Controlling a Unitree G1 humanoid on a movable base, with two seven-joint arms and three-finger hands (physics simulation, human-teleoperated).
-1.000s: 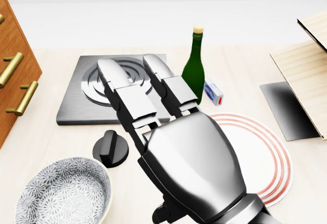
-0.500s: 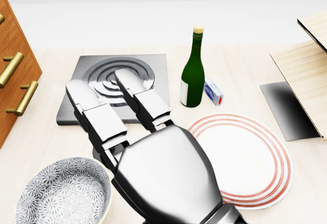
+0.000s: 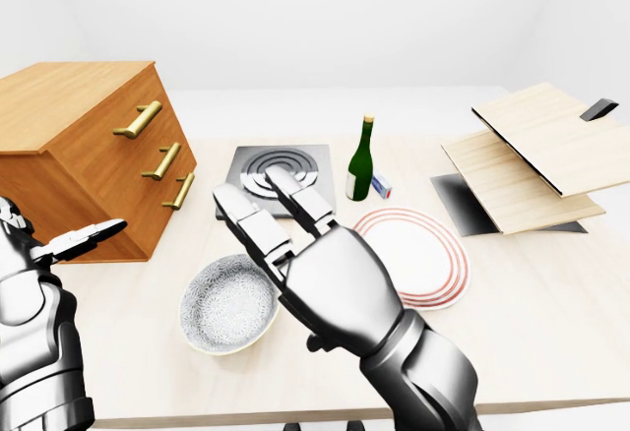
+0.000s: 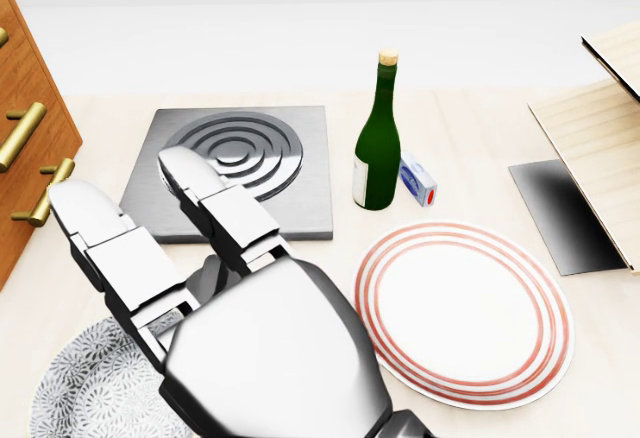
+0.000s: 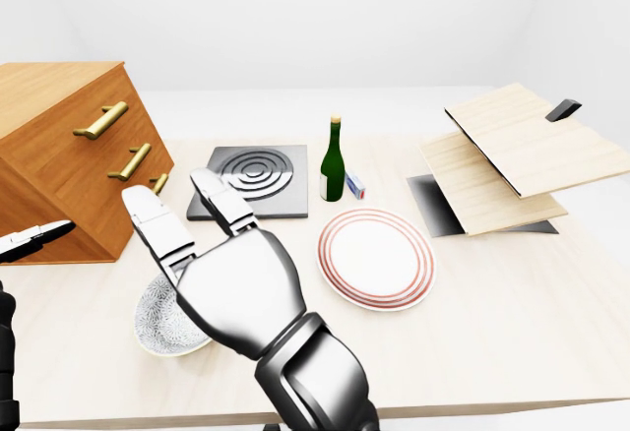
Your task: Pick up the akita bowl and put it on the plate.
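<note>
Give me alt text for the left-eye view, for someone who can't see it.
The robot's right hand, fingers spread open, hovers at the right rim of the patterned akita bowl on a pale table. A red-ringed plate lies empty to the right; a green bottle and stove burner sit above them, a wooden drawer cabinet at left.

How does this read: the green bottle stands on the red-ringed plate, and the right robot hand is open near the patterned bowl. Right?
The head view shows the green bottle standing on the table beside the red-ringed plate, not on it. The right robot hand is open near the patterned bowl.
</note>
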